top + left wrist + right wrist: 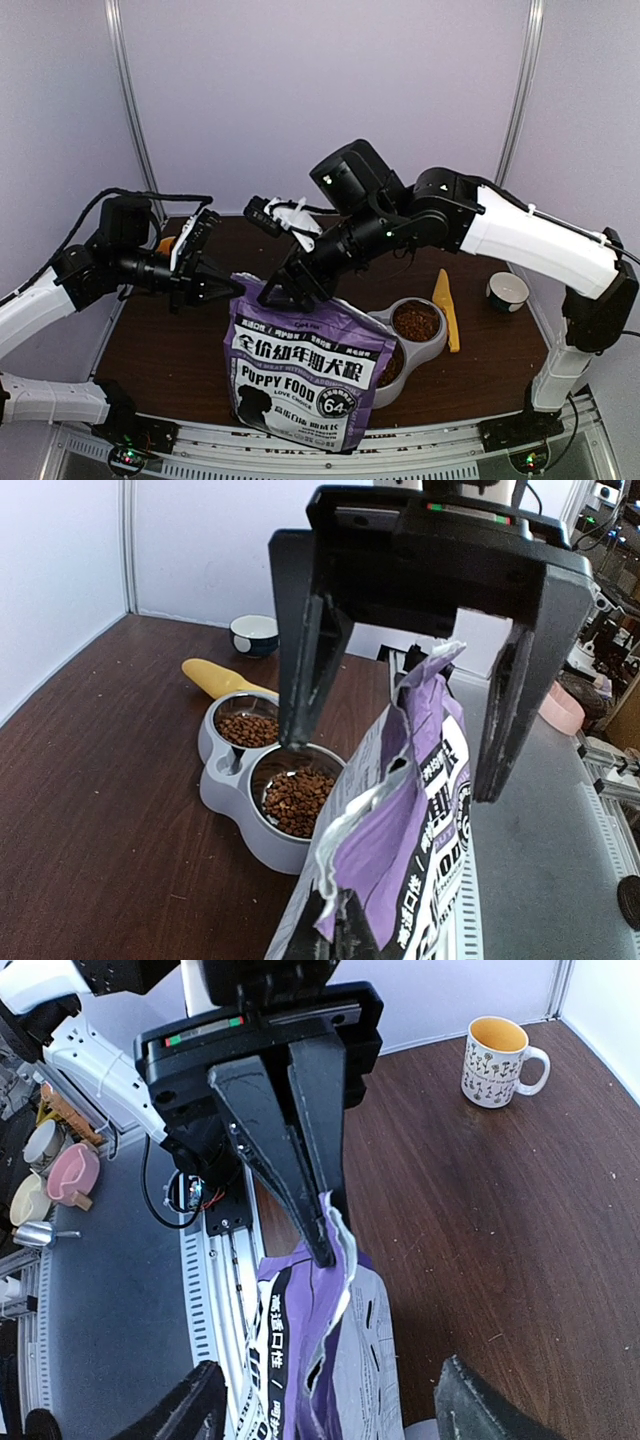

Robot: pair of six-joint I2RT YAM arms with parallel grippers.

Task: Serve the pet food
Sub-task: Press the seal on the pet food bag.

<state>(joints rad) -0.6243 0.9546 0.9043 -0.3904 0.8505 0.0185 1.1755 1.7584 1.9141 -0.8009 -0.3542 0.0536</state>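
Left wrist: pet food (296, 798) seemingly lies directionless.

Glossy film, shiny metal, matt plastic on dark wood

The bag (400, 820) is a smooth, glossy printed film with a silvery, foil-like inner lining at its torn mouth. The pet food (297, 798) looks dry, rough and granular inside shiny metal bowls set in a smooth grey plastic holder (225, 785). The scoop (215, 677) is smooth yellow plastic. The table (100, 810) shows dark wood grain with a low sheen. Both mugs (495, 1048) look glazed ceramic. The left gripper's fingers (305, 660) are matt black plastic.
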